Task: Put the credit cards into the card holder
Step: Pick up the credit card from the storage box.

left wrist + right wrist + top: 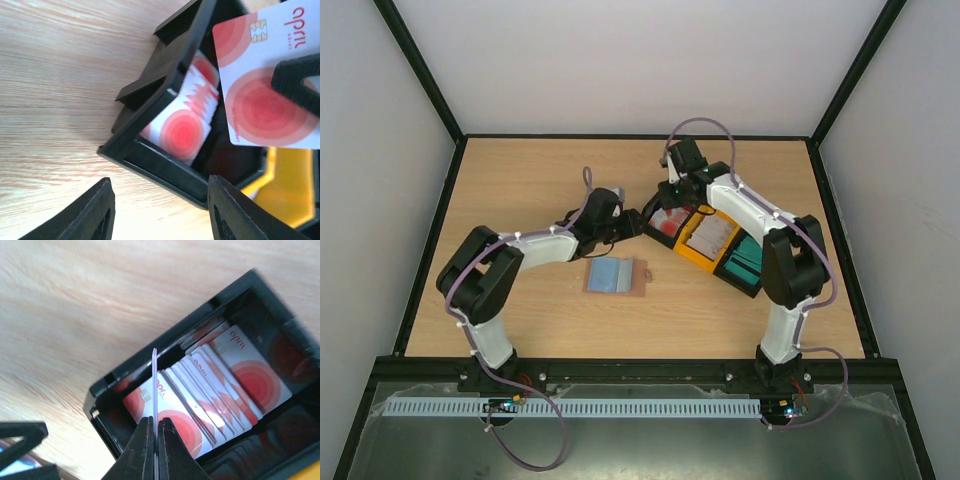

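Pinching a red-and-white credit card (250, 100) by its upper edge, the right gripper (154, 425) has its jaws closed tight on the plastic. In the right wrist view the card stands upright and shows edge-on as a thin pale line. It is raised above the far corner of the black tray (160, 170).

Inside that tray, more red-and-white cards (240, 375) lean against one another in a fanned row.

The left gripper (160, 210) sits just beside the same tray, on its outer side, low over the wooden table (520, 180). Its two black fingers (95, 215) stand moderately apart with nothing between them.

The card holder (617, 277) lies opened flat on the table, in front of the trays and between the two arms. Its inside faces up, bluish with a reddish-brown edge, and neither gripper touches it.

Next to the black tray, the yellow tray (692, 258) holds whitish-grey cards (712, 237). Beyond that, a second black tray (738, 280) holds teal cards (748, 255), and the three trays touch in a slanted row.
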Tool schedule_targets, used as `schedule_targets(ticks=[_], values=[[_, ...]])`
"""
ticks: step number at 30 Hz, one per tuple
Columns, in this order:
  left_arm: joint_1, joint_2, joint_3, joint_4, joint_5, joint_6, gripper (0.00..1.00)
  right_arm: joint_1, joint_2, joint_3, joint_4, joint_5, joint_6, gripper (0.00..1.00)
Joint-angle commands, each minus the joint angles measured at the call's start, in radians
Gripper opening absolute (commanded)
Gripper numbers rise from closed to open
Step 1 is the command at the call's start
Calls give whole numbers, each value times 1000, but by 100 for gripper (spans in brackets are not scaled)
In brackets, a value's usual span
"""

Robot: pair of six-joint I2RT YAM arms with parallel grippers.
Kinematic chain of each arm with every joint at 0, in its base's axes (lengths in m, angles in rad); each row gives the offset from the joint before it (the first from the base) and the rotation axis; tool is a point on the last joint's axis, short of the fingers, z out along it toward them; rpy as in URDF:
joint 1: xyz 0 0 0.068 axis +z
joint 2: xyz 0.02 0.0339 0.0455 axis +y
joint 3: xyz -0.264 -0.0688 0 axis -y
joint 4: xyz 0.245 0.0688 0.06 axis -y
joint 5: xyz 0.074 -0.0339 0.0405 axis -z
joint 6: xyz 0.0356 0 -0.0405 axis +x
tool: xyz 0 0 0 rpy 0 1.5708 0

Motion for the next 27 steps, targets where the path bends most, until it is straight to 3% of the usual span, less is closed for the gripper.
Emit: schedule_targets(ticks=[1,7,11,17,27], values=[[17,-88,-20,39,69,-40,56,-24,-93,-9,74,28,117,2],[47,-190,-25,35,146,-119,80,-80,-227,-46,75,1,387,2],[53,-222,12,12,211,-120,92,-135,-315,-170,180,-144,611,2],[57,-225,53,24,315,-171,93,-179,-405,-396,483,-423,974,2],[50,-120,99,107,452,-316,86,-179,-475,-579,678,-588,1214,2]])
